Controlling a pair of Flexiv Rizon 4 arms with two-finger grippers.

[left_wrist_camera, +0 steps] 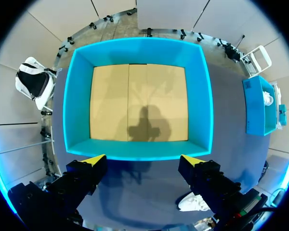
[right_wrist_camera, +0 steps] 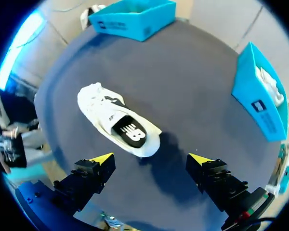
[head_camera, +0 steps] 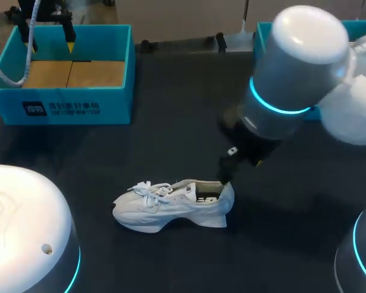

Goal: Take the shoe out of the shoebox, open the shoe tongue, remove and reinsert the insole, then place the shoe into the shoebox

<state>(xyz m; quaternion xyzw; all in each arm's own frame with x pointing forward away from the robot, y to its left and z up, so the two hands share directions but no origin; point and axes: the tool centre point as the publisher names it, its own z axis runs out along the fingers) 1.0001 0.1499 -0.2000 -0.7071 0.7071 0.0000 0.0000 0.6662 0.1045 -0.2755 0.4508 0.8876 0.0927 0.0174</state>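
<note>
A white sneaker lies on its sole on the dark table, toe toward my left side and laces tied. Inside it, at the heel, a black insole shows. My right gripper hangs open just above and behind the heel, with nothing between its fingers. The teal shoebox stands at the back left, and only its tan cardboard floor shows inside. My left gripper is open over the near wall of the box and holds nothing.
A second teal box with white items inside stands at the back right of the table. My right arm's bulky wrist covers the table's middle right in the head view. Bare dark tabletop lies between the shoe and the shoebox.
</note>
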